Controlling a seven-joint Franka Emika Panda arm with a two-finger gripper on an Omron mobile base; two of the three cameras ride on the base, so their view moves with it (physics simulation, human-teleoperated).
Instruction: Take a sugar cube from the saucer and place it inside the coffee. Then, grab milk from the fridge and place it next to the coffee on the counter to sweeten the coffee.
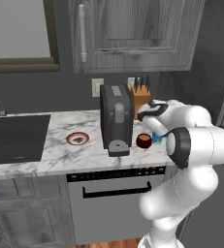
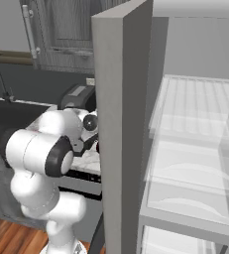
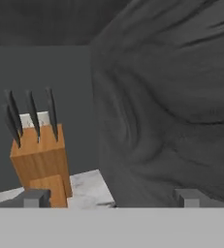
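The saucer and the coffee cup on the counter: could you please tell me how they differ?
The saucer is flat, orange-rimmed and pale inside; the coffee is a rounded dark red cup. The saucer lies left of the black coffee machine, the coffee right of it. Both stand on the marble counter.

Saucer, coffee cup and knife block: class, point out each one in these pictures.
saucer [image 1: 77, 139], left base view, pale centre.
coffee cup [image 1: 143, 141], left base view, dark red side.
knife block [image 3: 40, 160], hand view, wooden front face.

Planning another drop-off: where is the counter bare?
Bare marble lies between the sink and the saucer, and in front of it. Crowded: coffee machine, cup, milk, knife block.
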